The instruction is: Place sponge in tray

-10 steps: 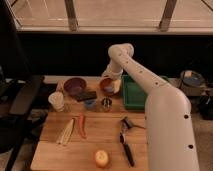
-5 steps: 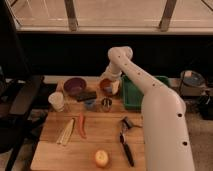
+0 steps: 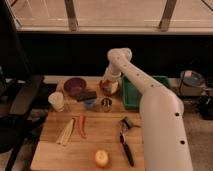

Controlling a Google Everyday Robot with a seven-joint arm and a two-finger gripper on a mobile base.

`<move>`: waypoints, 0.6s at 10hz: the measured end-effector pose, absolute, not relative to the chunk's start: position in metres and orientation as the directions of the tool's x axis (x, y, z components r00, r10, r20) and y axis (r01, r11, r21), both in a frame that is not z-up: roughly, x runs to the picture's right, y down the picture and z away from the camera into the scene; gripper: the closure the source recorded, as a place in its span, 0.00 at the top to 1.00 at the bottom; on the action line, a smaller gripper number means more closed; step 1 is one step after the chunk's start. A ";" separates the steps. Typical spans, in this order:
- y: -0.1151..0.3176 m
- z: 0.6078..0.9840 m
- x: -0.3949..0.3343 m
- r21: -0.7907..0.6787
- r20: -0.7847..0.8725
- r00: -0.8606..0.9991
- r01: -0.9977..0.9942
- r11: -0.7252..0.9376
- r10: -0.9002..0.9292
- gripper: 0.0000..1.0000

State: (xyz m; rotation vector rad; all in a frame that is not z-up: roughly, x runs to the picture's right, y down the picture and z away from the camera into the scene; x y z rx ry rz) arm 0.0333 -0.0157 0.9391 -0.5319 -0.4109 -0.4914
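Change: the tool (image 3: pixel 111 86) has barely shifted from a second ago. It is over the same spot at the rear edge of the surface (image 3: pixel 100 136), but it has come down a little and is closing. Nothing on the surface has moved.
White cup (image 3: pixel 56 101): stands by the left edge, toward the rear-left corner. It is well apart from the tool, so I judge it plays no part in this step.
Purple bowl (image 3: pixel 74 85): sits on the rear edge, left of the middle.
Dark block (image 3: pixel 87 95): lies just in front of the bowl. What it is cannot be made out.
Sponge (image 3: pixel 113 88): I take the yellowish-orange lump right at the tool to be this. It is at the rear edge, just left of the tray, and not yet inside it.
Tool: it is lowered straight onto the sponge from above, which suits a pick-up or a short carry. It looks to be touching the sponge or very near it. It stands about half open, and I cannot tell whether it has hold of the sponge.
Tray (image 3: pixel 129 96): green, at the rear-right corner, with its left wall just beside the sponge. A short lift over that wall and a move to the right should be enough. The arm crosses above the tray from the right edge and hides much of its floor.
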 end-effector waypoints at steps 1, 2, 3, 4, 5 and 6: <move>-0.017 0.937 0.033 -0.371 0.486 0.804 0.545 0.752 -0.343 0.30; -0.020 0.933 0.030 -0.361 0.484 0.799 0.554 0.751 -0.357 0.20; -0.021 0.930 0.029 -0.354 0.483 0.796 0.558 0.750 -0.364 0.12; -0.024 0.924 0.030 -0.344 0.478 0.793 0.564 0.751 -0.377 0.02; -0.025 0.920 0.030 -0.337 0.476 0.791 0.567 0.751 -0.384 0.00; -0.027 0.915 0.030 -0.327 0.474 0.788 0.571 0.753 -0.392 0.00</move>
